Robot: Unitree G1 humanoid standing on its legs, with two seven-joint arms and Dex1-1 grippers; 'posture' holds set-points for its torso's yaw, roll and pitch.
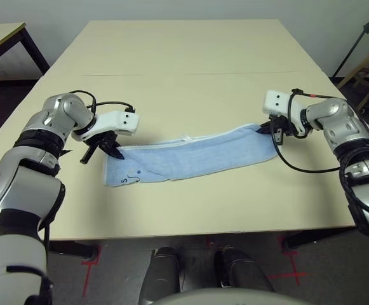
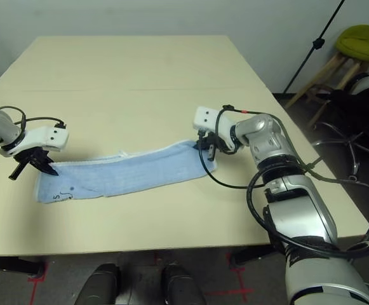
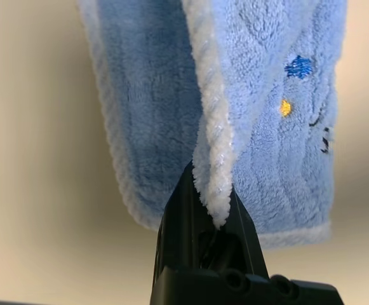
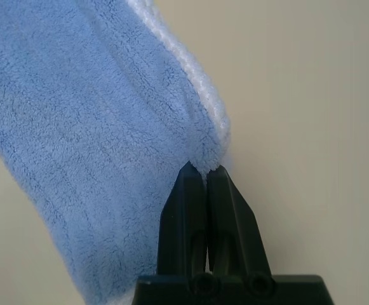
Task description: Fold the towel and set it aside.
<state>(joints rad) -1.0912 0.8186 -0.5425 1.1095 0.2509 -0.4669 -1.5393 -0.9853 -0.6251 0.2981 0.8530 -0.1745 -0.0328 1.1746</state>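
Light-blue towel (image 1: 190, 157) lies as a long strip left to right across the near table (image 1: 190, 57); we pinch its far corners, left gripper (image 1: 112, 151) and right gripper (image 1: 264, 129) clamped shut on its ends.

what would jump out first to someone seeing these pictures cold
A light-blue towel lies as a long, already doubled strip across the near half of the tan table. The left gripper is shut on its far corner at the left end, and the right gripper pinches the far corner at the right end.
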